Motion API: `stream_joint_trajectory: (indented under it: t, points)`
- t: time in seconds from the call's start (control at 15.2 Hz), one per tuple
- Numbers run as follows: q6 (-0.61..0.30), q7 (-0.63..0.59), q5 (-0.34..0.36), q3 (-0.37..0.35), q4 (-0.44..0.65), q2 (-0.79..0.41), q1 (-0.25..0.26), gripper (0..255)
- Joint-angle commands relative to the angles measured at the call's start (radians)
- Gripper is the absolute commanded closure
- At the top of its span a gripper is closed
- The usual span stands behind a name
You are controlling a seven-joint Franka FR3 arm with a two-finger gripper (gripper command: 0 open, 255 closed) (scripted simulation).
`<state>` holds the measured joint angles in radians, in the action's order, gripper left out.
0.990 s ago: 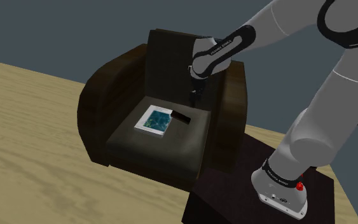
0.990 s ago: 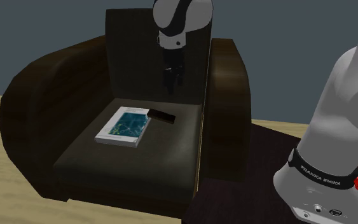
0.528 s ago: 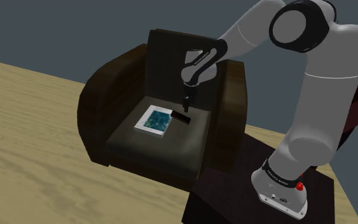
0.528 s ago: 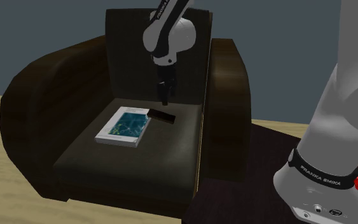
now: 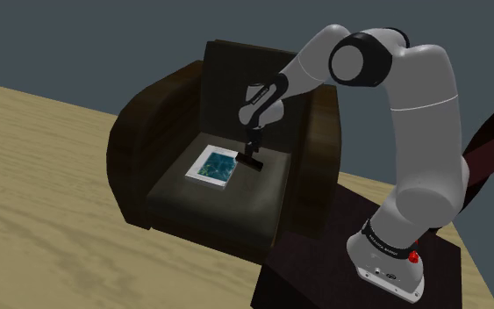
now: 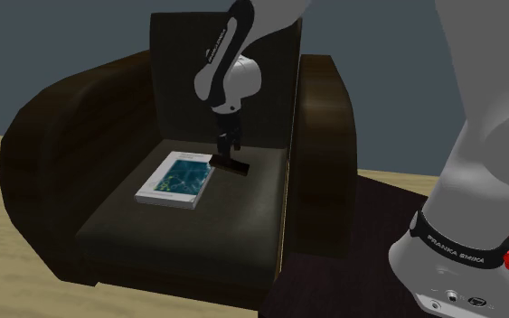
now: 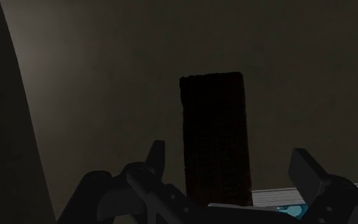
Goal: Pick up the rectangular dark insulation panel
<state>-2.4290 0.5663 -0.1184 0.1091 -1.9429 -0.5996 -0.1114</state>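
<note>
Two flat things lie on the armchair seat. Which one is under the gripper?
The dark panel, plain and narrow, below the open gripper; the book beside it has a teal cover.

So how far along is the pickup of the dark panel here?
Done: the gripper hangs low over the panel, which lies flat on the armchair seat with one end on a book. In hand: open fingers straddle it without touching. Left: closing and lifting.

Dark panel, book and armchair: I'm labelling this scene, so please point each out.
dark panel (image 7: 214, 137), wrist view, middle of its face.
book (image 6: 180, 176), second exterior view, its blue cover.
armchair (image 5: 135, 145), shoulder view, an armrest.
</note>
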Motion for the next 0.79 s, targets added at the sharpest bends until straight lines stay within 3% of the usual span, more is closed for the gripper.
stream_joint_trajectory:
  t: [0.0, 0.46, 0.53, 0.73]
  points:
    - [-0.011, 0.005, -0.004, -0.004, 0.022, -0.033, -0.004, 0]
    - [-0.056, 0.01, -0.012, -0.012, 0.041, -0.098, -0.01, 0]
    - [-0.057, 0.01, -0.012, -0.012, 0.041, -0.098, -0.01, 255]
    - [-0.057, 0.011, -0.012, -0.012, 0.041, -0.098, -0.01, 255]
